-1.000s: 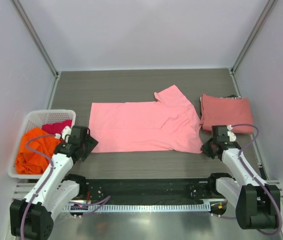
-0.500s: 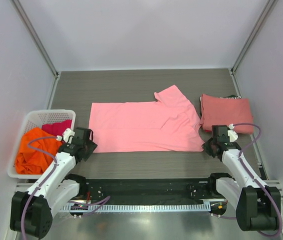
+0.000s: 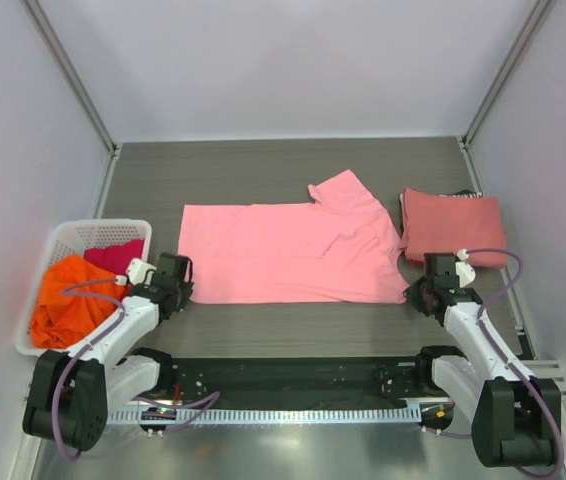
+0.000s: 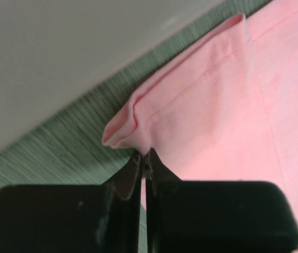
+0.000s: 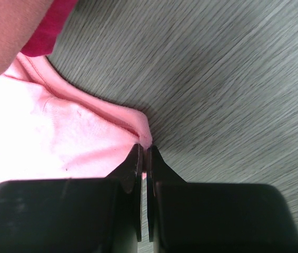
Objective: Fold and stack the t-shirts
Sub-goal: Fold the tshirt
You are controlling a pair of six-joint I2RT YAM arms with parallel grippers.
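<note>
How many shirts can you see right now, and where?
4. A light pink shirt spread flat mid-table, a salmon-red shirt folded to its right, and an orange shirt and a magenta shirt in the basket at left. More may lie under those.

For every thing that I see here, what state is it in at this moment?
light pink t-shirt: spread flat, pinched at both near corners
salmon-red t-shirt: folded, lying to its right
orange t-shirt: crumpled in the basket
magenta t-shirt: crumpled in the basket
left gripper: shut on light pink t-shirt
right gripper: shut on light pink t-shirt
</note>
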